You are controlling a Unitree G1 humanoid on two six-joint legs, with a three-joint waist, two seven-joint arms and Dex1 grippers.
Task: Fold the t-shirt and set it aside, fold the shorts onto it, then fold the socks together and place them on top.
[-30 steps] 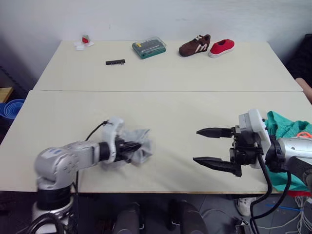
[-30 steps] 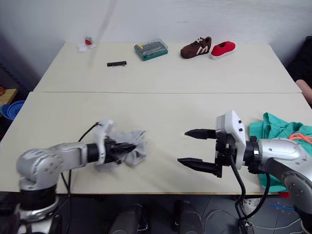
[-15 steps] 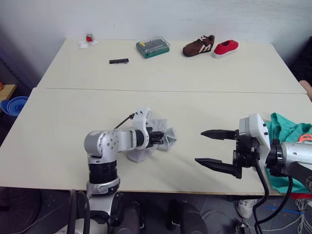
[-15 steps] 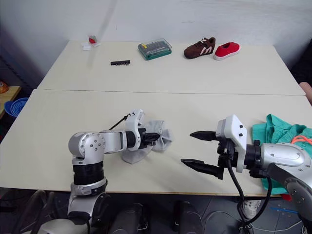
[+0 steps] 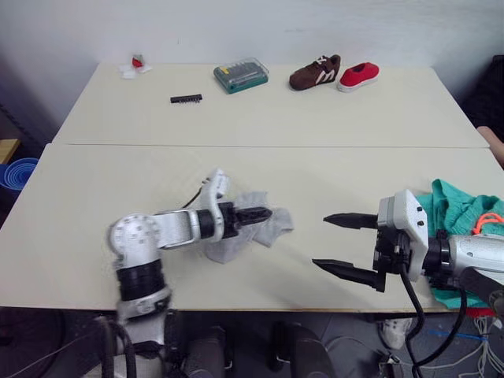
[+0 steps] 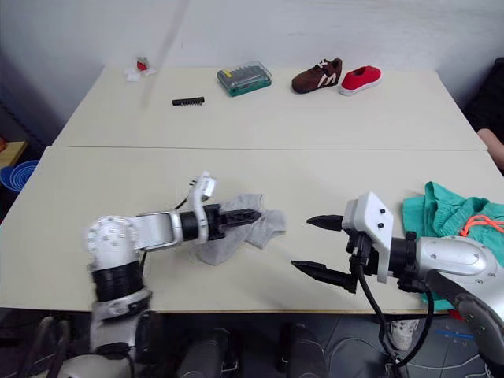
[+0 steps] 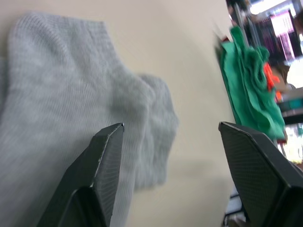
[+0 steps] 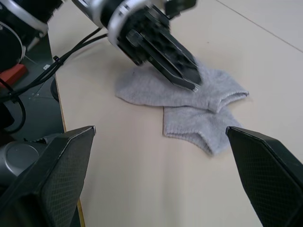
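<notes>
Left eye view: pale table [image 5: 276, 118] in two tops, butted along a seam running from left edge to right edge.

At the near right corner, teal-green shorts [image 5: 457, 209] in a rumpled heap, reaching to the right edge, with the neon orange drawstring [image 5: 490, 220] lying on top.

Just beside the shorts, toward the middle of the near edge, right gripper [image 5: 319, 240] hanging over the table, jaws wide apart and holding nothing, black fingertips aimed at the socks but well apart from them.

Left of it, near the middle of the near top, left gripper [image 5: 264, 213] stretched low across the socks [image 5: 274, 227]. Seen from the left wrist view, jaws apart, with grey knit spread beneath and between them and nothing pinched. Seen from the right wrist view, fingertips resting at or just above the upper sock; cannot tell whether touching.

Socks lying flat on the table, light grey, one partly overlapping the other, the lower one sticking out toward the right gripper.

Along the far edge, well apart from all this: brown shoe [image 5: 313, 72] with white stripes, touching or just beside a small red shoe [image 5: 358, 75]; left of them a green bit case [image 5: 240, 75]; nearer the left edge a short black bit strip [image 5: 186, 99]; at the far left corner a tiny red and white object [image 5: 135, 66], too small to tell.
</notes>
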